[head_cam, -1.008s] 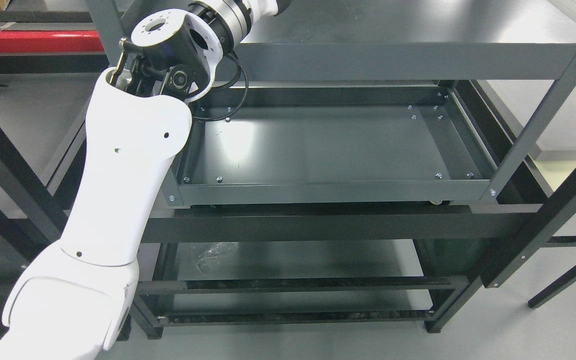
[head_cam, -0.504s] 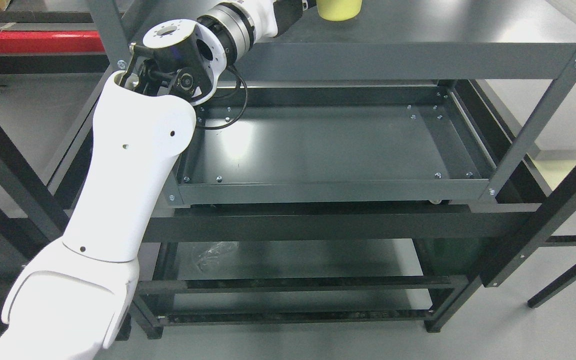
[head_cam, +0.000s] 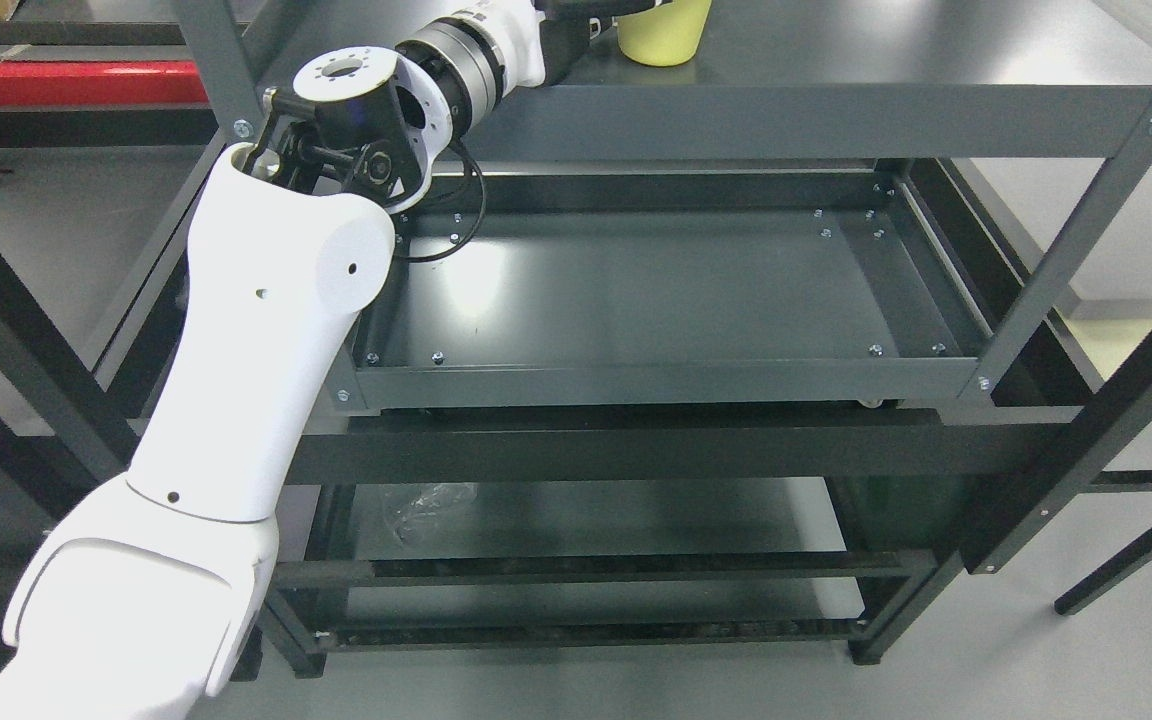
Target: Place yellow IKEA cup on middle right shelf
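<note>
- Yellow cup (head_cam: 663, 32) stands upright on the shelf (head_cam: 836, 60), near its front edge.
- My left hand (head_cam: 591, 8) touches the cup's left side; I cannot tell my finger state.

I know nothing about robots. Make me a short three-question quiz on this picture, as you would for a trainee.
1. True or false: the yellow cup sits in the tray shelf.
2. Which arm reaches toward the cup: A left, B right?
3. Fill in: the clear plastic wrapper lies on the ___ shelf.

Key: 1 false, it is at the top shelf. 2 A, the left arm. 3 lower.
</note>
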